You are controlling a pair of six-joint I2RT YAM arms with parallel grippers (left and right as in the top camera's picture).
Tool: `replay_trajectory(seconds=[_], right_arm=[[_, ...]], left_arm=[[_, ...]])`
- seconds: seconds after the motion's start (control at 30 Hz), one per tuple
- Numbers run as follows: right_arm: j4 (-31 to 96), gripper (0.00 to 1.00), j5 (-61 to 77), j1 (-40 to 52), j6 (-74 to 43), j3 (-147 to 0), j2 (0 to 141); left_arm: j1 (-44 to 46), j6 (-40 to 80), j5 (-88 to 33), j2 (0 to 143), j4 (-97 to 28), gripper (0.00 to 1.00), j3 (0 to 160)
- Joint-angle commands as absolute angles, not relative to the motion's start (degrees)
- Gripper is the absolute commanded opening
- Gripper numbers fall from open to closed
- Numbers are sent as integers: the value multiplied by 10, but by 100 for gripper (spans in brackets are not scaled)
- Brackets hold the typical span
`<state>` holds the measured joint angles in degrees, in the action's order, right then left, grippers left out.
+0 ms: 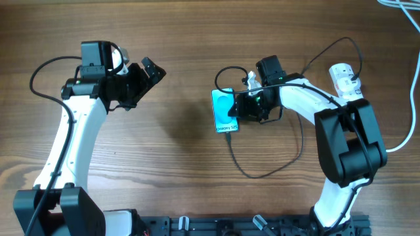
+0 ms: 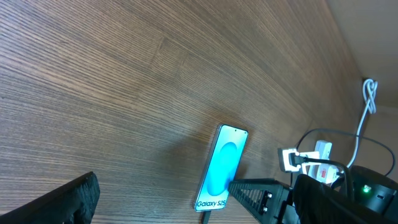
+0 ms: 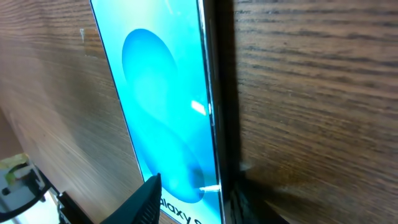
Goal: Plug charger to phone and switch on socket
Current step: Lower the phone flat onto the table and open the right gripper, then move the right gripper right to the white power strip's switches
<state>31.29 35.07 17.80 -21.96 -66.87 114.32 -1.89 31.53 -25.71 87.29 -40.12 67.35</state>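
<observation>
**Phone.** The phone [image 1: 224,111] lies flat on the table [image 1: 184,164], screen up. In the overhead view it is just to the 3 o'clock side of centre. Its long axis runs 12 to 6 o'clock, and the text end is at 6 o'clock.

**Charger.** The charger [image 1: 252,176] reaches the phone's 6 o'clock edge. From there it loops toward 5 o'clock, then climbs toward 1 o'clock and passes under the right arm. The views do not show whether the tip is seated.

**Socket.** The socket [image 1: 342,77] lies at 2 o'clock from the phone and is partly covered by the right arm. The switch position is too small to read.

**Right gripper.** The right gripper [image 1: 241,108] is at the phone's 3 o'clock edge. In the wrist view one finger [image 3: 146,199] overlaps the screen [image 3: 161,106]. Its jaws are at least partly open, but whether they grip anything cannot be determined.

**Left gripper.** The left gripper [image 1: 147,77] is at 9 o'clock, well apart from the phone. Its jaws are spread and hold nothing. Both fingers show at the edge of the wrist view.
</observation>
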Motion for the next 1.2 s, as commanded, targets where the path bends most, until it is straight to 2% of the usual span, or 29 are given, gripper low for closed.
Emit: replay_trajectory(seconds=[0.0, 0.07, 0.13, 0.23, 0.3, 0.4, 0.5, 0.8, 1.17], right_arm=[[322, 39, 263, 178, -227, -671, 1148], [343, 42, 266, 178, -227, -685, 1139], [385, 56, 266, 178, -220, -714, 1119], [470, 71, 237, 175, -176, -762, 1084], [526, 76, 171, 173, -155, -792, 1058], [585, 91, 3, 157, -135, -810, 1009], [623, 100, -118, 119, -135, -810, 995], [614, 100, -131, -42, -118, -810, 997], [501, 100, -113, -245, -133, -802, 1010]], left_arm=[[-21, 302, -250, 871, -401, 100, 674], [-21, 302, -250, 871, -401, 100, 674], [-21, 302, -250, 871, -401, 100, 674], [-21, 302, -250, 871, -401, 100, 674], [-21, 302, -250, 871, -401, 100, 674], [-21, 302, -250, 871, -401, 100, 674], [-21, 302, -250, 871, -401, 100, 674], [-21, 302, -250, 871, -401, 100, 674], [-21, 302, -250, 871, -401, 100, 674]])
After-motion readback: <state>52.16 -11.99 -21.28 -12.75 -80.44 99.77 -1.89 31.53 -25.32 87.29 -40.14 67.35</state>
